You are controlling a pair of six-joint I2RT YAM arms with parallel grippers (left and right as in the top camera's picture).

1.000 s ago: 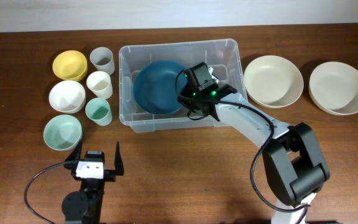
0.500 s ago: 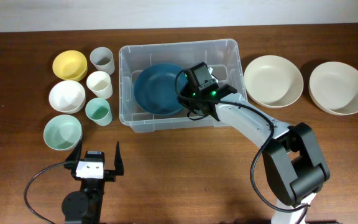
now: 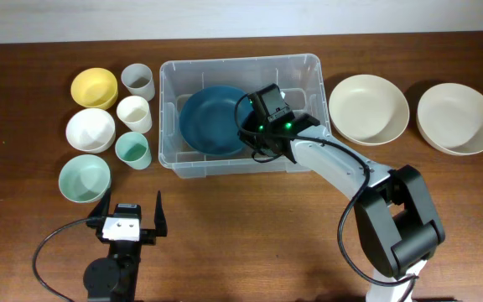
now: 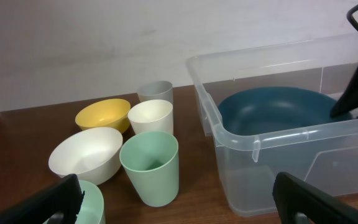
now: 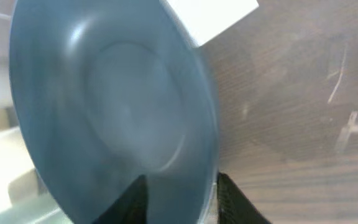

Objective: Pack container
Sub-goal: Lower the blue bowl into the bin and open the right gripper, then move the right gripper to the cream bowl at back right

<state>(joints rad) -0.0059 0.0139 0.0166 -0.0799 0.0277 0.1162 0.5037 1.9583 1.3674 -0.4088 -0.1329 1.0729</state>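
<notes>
While container (image 3: 240, 60) sits mid-table enclosing right gripper (image 3: 257, 134), dark blue bowl (image 3: 208, 117) lies on its floor beneath gripper, rim between parted fingers (image 5: 238, 205); grip slack, nothing clenched. Recommended: retract straight up, clearing bowl rim and container wall just behind gripper. Probable next pick: cream bowl (image 3: 369, 109) right of gripper.

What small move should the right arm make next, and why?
Probably open the jaws fully and raise the right gripper straight up: the blue bowl already lies inside the container, its rim between the jaws, while the nearest cream bowl waits outside.
</notes>
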